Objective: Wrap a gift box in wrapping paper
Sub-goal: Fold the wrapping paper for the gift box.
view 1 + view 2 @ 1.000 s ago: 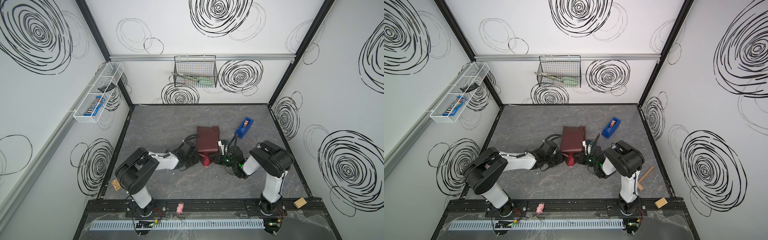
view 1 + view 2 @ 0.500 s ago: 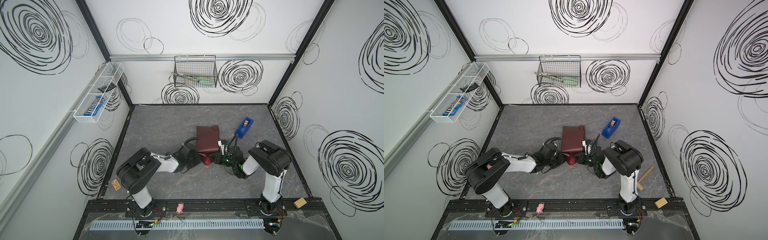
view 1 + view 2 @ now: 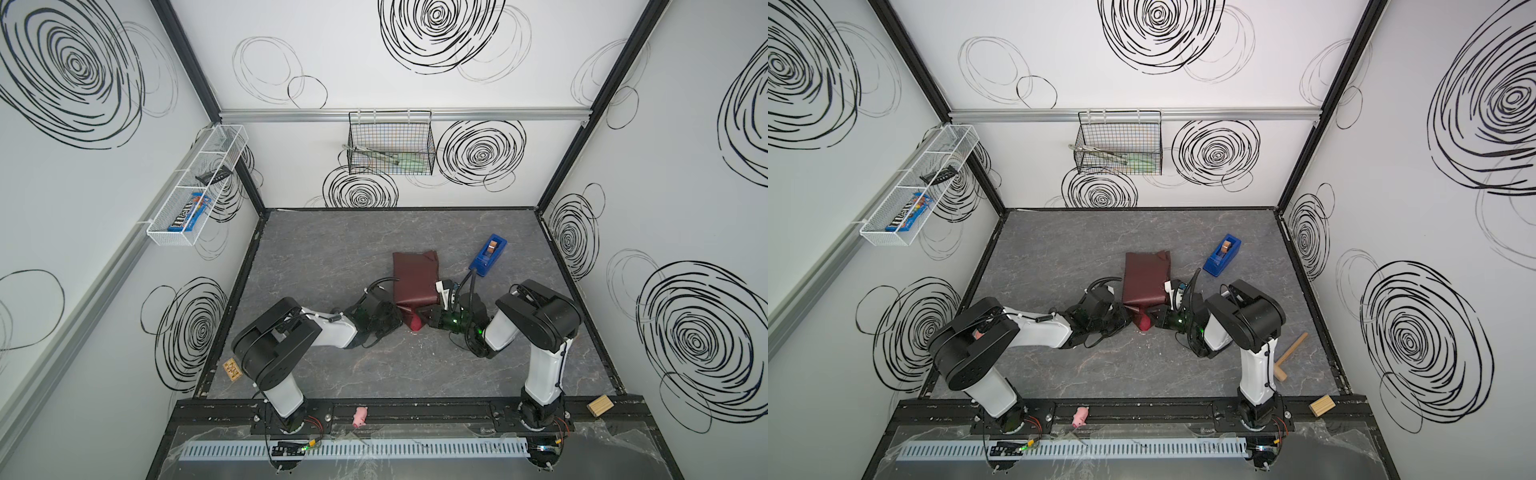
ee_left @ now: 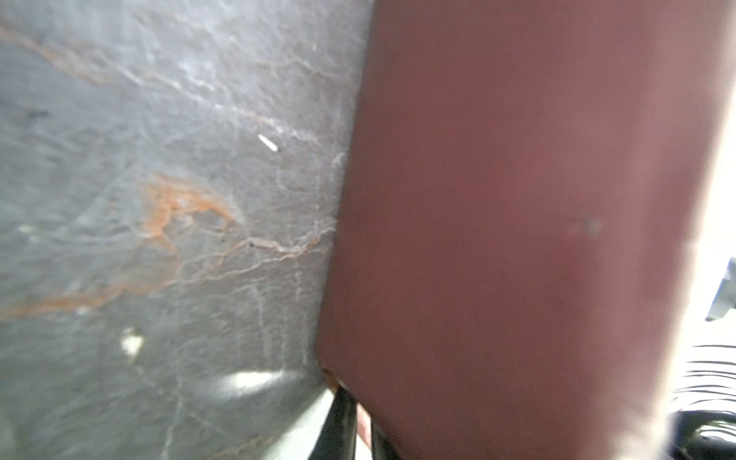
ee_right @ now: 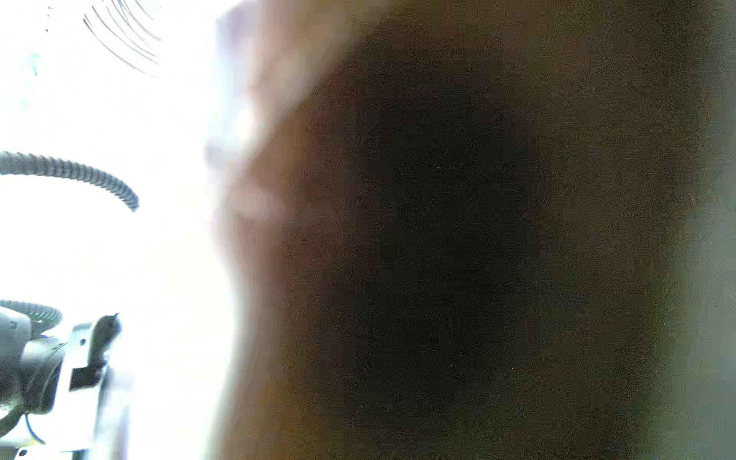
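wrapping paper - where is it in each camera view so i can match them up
In both top views: wrapping paper, a folded maroon bundle near the centre.
Left wrist: its maroon face fills much of the picture, close up.
Right wrist: too blurred to tell.
Shared landmark: the grey marbled table, in both top views and left wrist.

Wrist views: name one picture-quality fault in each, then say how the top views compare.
Left wrist view: the wrapping paper is blurred from closeness, one edge bleaching into white glare; the table keeps legible veins. Right wrist view: partly overexposed white, only cables and some arm parts fairly crisp; the rest a dark, grainy smear. Both top views: sharp, evenly lit.
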